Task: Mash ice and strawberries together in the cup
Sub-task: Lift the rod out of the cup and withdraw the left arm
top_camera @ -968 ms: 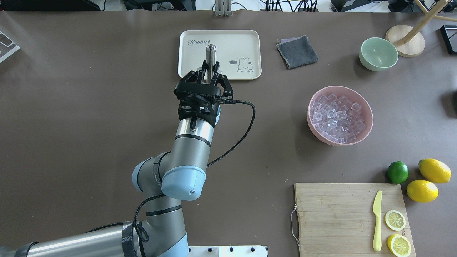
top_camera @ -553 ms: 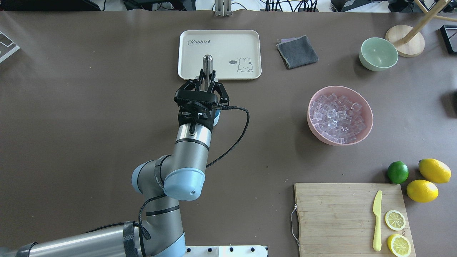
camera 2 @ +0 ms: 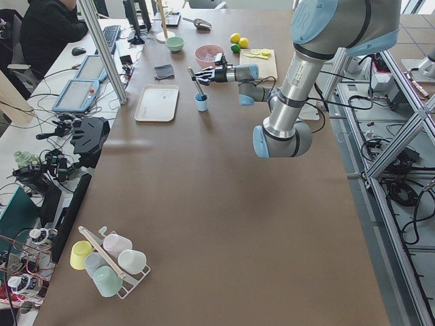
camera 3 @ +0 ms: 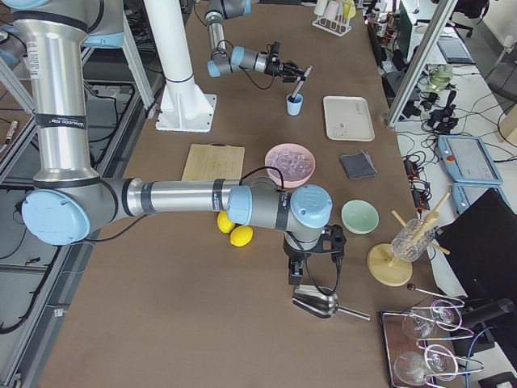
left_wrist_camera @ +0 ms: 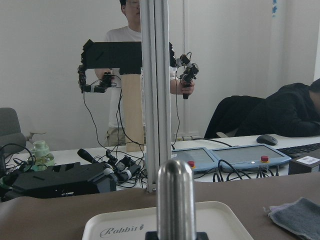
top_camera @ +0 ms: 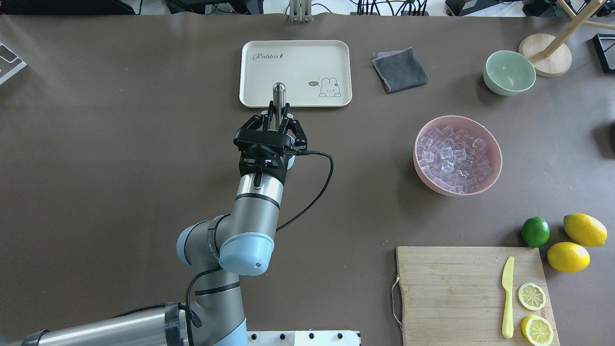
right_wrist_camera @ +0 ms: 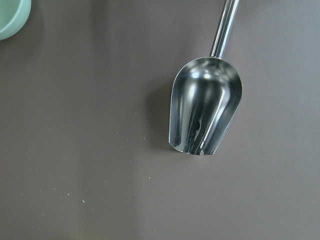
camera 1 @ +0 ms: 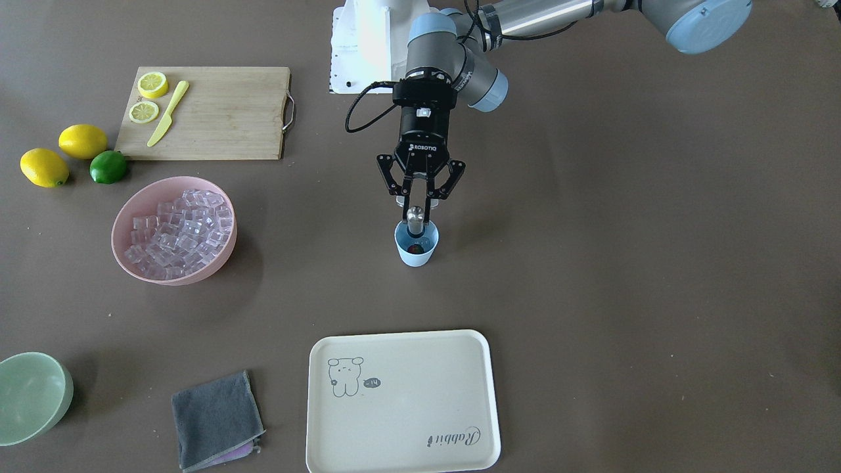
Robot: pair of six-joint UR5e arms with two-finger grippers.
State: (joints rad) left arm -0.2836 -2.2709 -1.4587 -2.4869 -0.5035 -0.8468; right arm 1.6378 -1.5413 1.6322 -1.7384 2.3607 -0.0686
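The light-blue cup [camera 1: 416, 248] stands mid-table, with a red bit of strawberry [camera 1: 414, 249] showing inside it. My left gripper [camera 1: 416, 205] is shut on a metal muddler [camera 1: 415, 218] whose lower end dips into the cup. From overhead the wrist hides nearly all of the cup [top_camera: 291, 161], and the muddler [top_camera: 278, 92] sticks out past the left gripper [top_camera: 276, 121]. Ice [camera 1: 179, 231] fills the pink bowl [camera 1: 135, 205]; I cannot make out any in the cup. My right gripper [camera 3: 299, 271] hangs over a metal scoop [right_wrist_camera: 205, 117]; it is open.
A cream tray [top_camera: 295, 53] lies beyond the cup, with a grey cloth [top_camera: 399, 69] and a pale green bowl [top_camera: 509, 72] to its right. The cutting board [top_camera: 451, 288] carries a yellow knife and lemon halves. A lime [top_camera: 535, 231] and two lemons lie beside it.
My left gripper has gone lower with the muddler, its top sliding from the tray's middle to the tray's near edge in the overhead view.
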